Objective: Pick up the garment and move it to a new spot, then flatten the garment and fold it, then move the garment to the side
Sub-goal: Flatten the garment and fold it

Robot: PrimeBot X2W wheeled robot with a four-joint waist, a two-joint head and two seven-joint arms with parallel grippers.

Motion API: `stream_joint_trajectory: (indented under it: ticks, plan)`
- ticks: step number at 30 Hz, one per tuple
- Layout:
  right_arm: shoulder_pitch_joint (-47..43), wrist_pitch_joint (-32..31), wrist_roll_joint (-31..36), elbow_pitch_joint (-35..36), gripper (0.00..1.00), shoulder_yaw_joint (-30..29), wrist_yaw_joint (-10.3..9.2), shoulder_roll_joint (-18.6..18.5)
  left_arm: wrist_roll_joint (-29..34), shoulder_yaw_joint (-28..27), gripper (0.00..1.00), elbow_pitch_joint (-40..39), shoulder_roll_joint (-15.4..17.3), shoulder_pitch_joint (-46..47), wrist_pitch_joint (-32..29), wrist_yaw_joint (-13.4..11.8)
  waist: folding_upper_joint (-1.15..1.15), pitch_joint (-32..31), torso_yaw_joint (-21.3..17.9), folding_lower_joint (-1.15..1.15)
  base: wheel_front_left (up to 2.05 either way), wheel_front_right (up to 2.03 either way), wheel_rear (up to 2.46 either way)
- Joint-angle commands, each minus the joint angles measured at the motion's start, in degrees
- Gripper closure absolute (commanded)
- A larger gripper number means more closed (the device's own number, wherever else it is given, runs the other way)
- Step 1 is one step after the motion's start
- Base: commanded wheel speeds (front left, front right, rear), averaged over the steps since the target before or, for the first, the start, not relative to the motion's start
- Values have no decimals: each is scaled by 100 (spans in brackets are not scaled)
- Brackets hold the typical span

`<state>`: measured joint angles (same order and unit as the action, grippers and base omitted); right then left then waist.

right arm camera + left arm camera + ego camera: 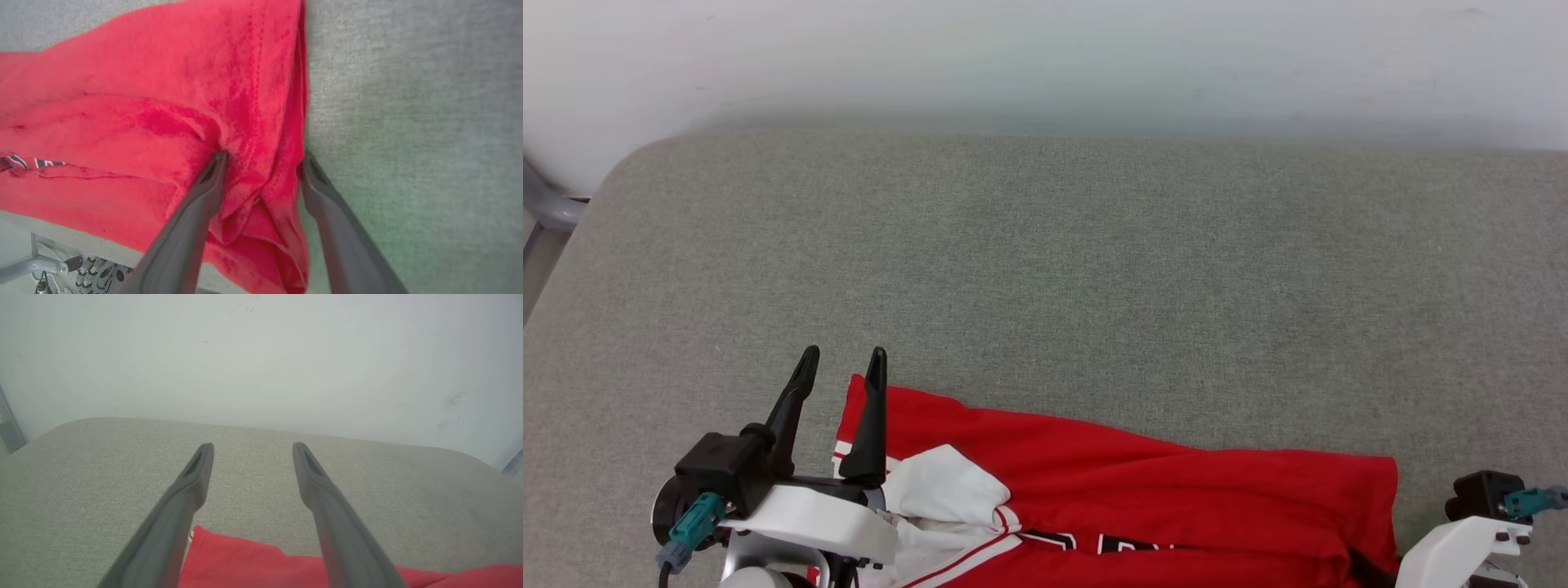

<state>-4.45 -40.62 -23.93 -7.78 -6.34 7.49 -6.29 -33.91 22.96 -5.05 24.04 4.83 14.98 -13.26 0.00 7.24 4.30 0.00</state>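
Your left hand [843, 353]: fingers point forward and stand spread wide, over the garment's [1176, 482] left corner.
Your right hand [264, 155]: fingers spread, straddling a bunched red fold at the garment's right edge, tips touching cloth.
Garment: crumpled along the grey table's [1045, 245] near edge.
Head view: gives you the white sleeve and black lettering.

Grey-green woven fabric surface [1094, 269], flat and padded, with rounded far corners; it spans the width of the head view. Behind it, touching its far edge, stands a plain white wall [1045, 57] bearing faint dark scuff marks [453, 400]. A grey metal tube [547, 208] stands beside the surface's far left corner.
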Motion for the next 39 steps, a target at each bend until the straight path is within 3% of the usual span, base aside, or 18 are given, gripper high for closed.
stream_joint_trajectory:
  ticks: [1,11,16,28,32,39]
  plan:
    - [42,-91,-87,-216,100,151,8,126,65,-5,0,48,-6,-71,26,13,0,6,2,0,0,0,0]
    - [343,82,-112,117,100,19,-1,-153,132,-47,0,143,94,-140,22,-102,0,-143,-148,0,0,0,0]
    - [328,0,-116,263,100,-416,-3,-221,146,-78,0,116,134,-205,21,-163,0,-205,-209,0,0,0,0]
    - [252,-513,22,755,100,-1890,-2,91,139,-16,0,95,135,-210,-29,-194,0,-266,-303,0,0,0,0]
    - [385,-1051,-741,685,100,-2082,-2,287,133,26,0,64,110,-214,-66,-195,0,-295,-308,0,0,0,0]
    - [410,-1585,-2962,471,100,-1350,-1,349,154,115,0,27,131,-141,-169,-196,0,-293,-203,0,0,0,0]
